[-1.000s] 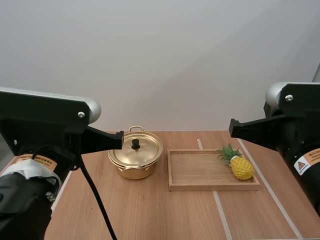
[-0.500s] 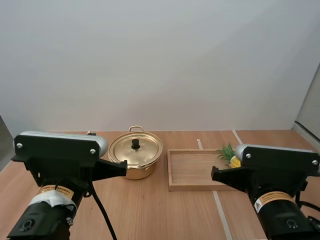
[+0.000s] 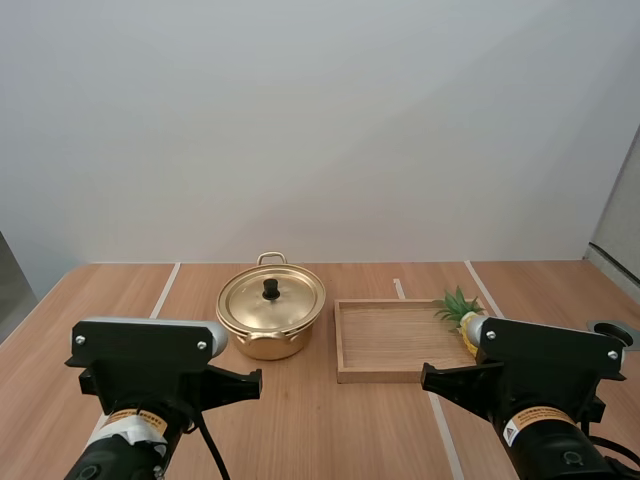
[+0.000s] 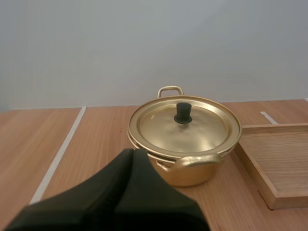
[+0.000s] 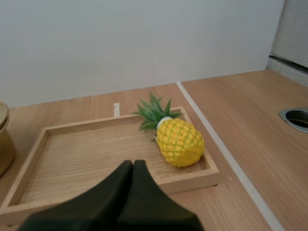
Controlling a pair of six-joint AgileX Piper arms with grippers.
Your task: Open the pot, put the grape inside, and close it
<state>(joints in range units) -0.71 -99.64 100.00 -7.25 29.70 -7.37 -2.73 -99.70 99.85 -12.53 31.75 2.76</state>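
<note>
Pot with its lid on sits just left of centre in the high view; the tray on the right holds a pineapple. From the left wrist, the left claw is pressed together, near the pot; it should spread, then pinch the black knob from above. From the right wrist, the right claw is pressed together too, near the tray.
</note>
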